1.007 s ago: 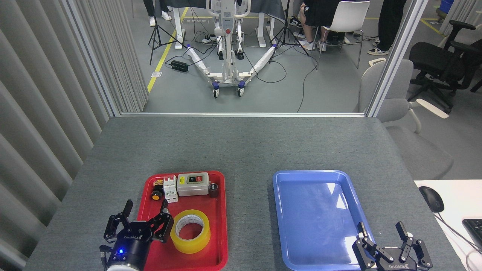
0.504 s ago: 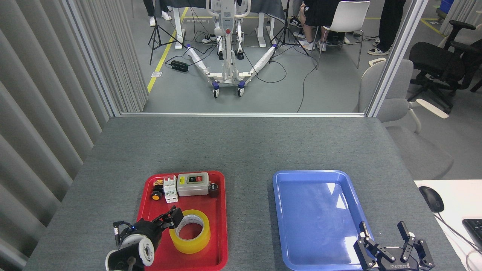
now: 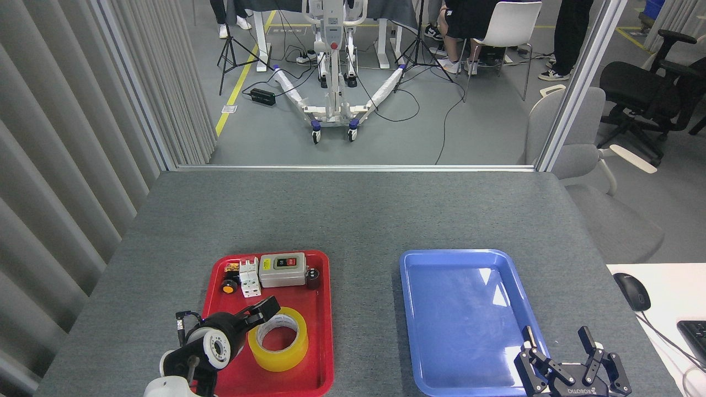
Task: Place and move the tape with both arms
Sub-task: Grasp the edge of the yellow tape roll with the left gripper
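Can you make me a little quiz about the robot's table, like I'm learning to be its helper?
1. True or false: the tape lies in the blue tray.
2. Which gripper has its jaws plainly apart: A) left gripper B) right gripper?
3. Fill in: the grey switch box sits at the ___ end of the red tray.

Key: 1. False, it lies in the red tray. 2. B. 3. Far.
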